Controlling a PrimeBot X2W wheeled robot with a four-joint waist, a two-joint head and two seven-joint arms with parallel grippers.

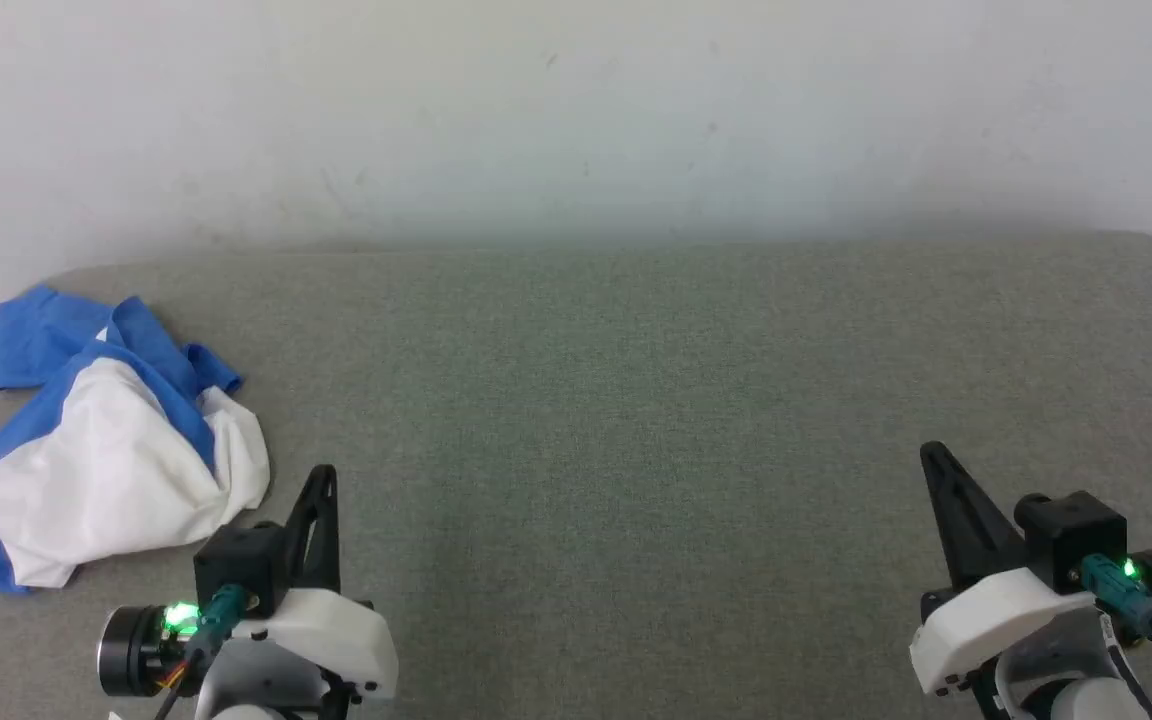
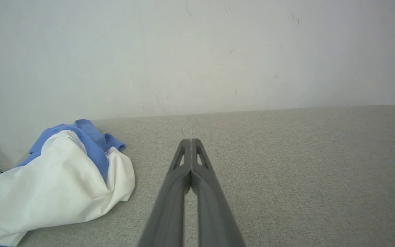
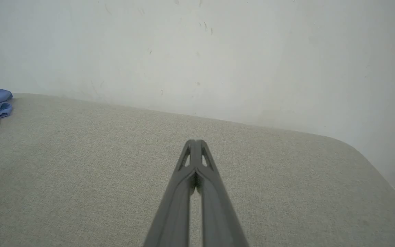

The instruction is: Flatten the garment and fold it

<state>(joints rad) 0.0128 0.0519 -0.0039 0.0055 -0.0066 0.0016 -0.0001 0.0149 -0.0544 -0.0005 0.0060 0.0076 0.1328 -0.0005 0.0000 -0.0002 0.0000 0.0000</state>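
Both tools pressed together, empty. Flattening not yet begun, by my reading; next move calls for opening the left tool (image 1: 324,472) and catching an edge of the shirt (image 1: 106,480) to drag it centre. Crumpled heap at left edge of the desk (image 1: 636,380): white body, blue sleeves bunched behind; right tool (image 1: 931,452) well apart from it.

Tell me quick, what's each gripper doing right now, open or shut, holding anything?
Left gripper: shut, holding nothing; the garment lies beside it, not touching.
Right gripper: shut, holding nothing.
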